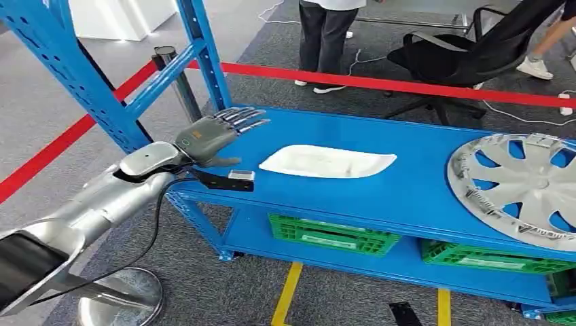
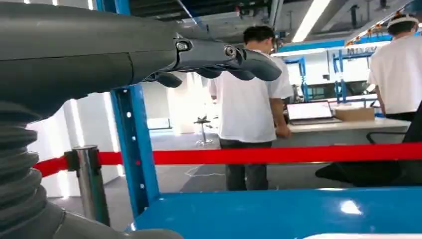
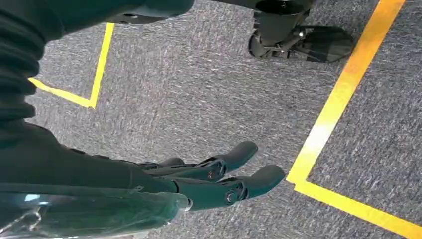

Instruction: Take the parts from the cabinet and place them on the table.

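Two parts lie on the blue shelf [image 1: 407, 197] of the steel rack: a flat white plastic tray-like panel [image 1: 327, 161] near the middle, and a silver wheel cover [image 1: 523, 187] well apart from it, running out of the head view at the edge. Green crates [image 1: 333, 234] sit on the level below.

Left hand [image 1: 217, 132] hovers over the shelf's near corner, fingers [image 1: 244, 119] stretched out flat and apart, holding nothing, near the white panel but not touching it. Right hand [image 3: 214, 177] hangs over grey carpet with yellow floor tape [image 3: 338, 99], fingers loosely extended, nothing in it.

Handling, as a guess: the white panel looks thin, light and slightly flexible, with a smooth, probably slippery face; best taken at the near long edge or the tapered end, thumb under. The wheel cover looks rigid yet brittle at its rim clips; grip through a spoke opening or at the rim.

No readable writing or brand on either part. A red barrier tape [image 1: 407, 85] crosses behind; people stand beyond it.
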`<state>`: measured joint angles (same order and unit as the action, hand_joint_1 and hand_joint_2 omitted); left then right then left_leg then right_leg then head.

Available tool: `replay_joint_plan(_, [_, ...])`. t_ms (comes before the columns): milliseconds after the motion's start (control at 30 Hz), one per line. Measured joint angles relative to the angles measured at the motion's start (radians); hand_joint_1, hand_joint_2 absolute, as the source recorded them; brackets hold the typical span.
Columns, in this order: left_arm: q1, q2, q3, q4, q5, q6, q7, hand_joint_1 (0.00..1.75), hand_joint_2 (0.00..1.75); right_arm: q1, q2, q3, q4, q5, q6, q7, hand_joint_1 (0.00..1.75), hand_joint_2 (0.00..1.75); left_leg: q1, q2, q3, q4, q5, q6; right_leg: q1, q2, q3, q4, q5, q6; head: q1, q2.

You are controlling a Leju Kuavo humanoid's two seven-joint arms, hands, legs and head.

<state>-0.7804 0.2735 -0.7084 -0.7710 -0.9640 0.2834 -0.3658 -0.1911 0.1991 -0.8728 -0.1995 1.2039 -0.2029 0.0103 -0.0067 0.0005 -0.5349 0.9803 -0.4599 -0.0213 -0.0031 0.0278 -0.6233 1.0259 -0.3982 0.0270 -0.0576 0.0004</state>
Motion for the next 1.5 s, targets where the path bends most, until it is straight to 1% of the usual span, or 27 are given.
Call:
replay_joint_plan(167, [-0.023,-0.013,-0.006,0.072,-0.002,-0.007,-0.001,0.0,1.75,-0.003,0.004,0.005,0.0,0.001,0.001,0.002,0.0,1.75,0.0,0.0,0.0,0.0,0.0,0.0,0.0,0.0,0.0,0.0,0.0,0.0,0.0,0.0])
replay_joint_plan(333, [-0.04,-0.024,-0.006,0.125,0.001,0.051,-0.03,0.0,1.75,-0.006,0.006,0.01,0.0,-0.001,0.001,0.002,0.0,1.75,0.0,0.0,0.0,0.0,0.0,0.0,0.0,0.0,0.0,0.0,0.0,0.0,0.0,0.0])
replay_joint_plan(400, [-0.043,-0.029,-0.007,0.128,0.003,0.055,-0.04,0.0,1.75,-0.006,0.007,0.016,0.0,-0.003,0.001,0.002,0.0,1.75,0.0,0.0,0.0,0.0,0.0,0.0,0.0,0.0,0.0,0.0,0.0,0.0,0.0,0.0])
replay_joint_plan(533, [-0.045,-0.042,-0.015,0.128,0.002,0.047,-0.035,0.0,1.75,-0.007,0.007,0.018,0.0,-0.004,0.001,0.002,0.0,1.75,0.0,0.0,0.0,0.0,0.0,0.0,0.0,0.0,0.0,0.0,0.0,0.0,0.0,0.0])
replay_joint_plan(900, [-0.05,-0.048,-0.03,0.128,0.002,0.048,-0.032,0.0,1.75,-0.008,0.008,0.024,0.0,-0.005,0.001,0.002,0.0,1.75,0.0,0.0,0.0,0.0,0.0,0.0,0.0,0.0,0.0,0.0,0.0,0.0,0.0,0.0])
replay_joint_plan(1000, [-0.053,-0.056,-0.034,0.126,0.0,0.049,-0.047,0.0,1.75,-0.008,0.009,0.024,0.0,-0.005,0.002,0.001,0.0,1.75,0.0,0.0,0.0,0.0,0.0,0.0,0.0,0.0,0.0,0.0,0.0,0.0,0.0,0.0])
replay_joint_plan(1167, [-0.069,-0.071,-0.052,0.092,-0.011,0.015,-0.042,0.0,1.75,-0.013,0.013,0.024,0.0,-0.005,0.003,0.001,0.0,1.75,0.0,-0.001,0.0,0.0,0.0,0.0,0.0,-0.001,0.0,0.0,0.0,0.0,0.0,0.0])
replay_joint_plan(1500, [-0.071,-0.071,-0.054,0.089,-0.011,0.008,-0.038,0.0,1.75,-0.014,0.014,0.024,0.0,-0.005,0.003,0.0,0.0,1.75,0.0,-0.001,0.0,0.0,0.0,0.0,0.0,-0.001,0.0,0.0,0.0,0.0,0.0,0.0])
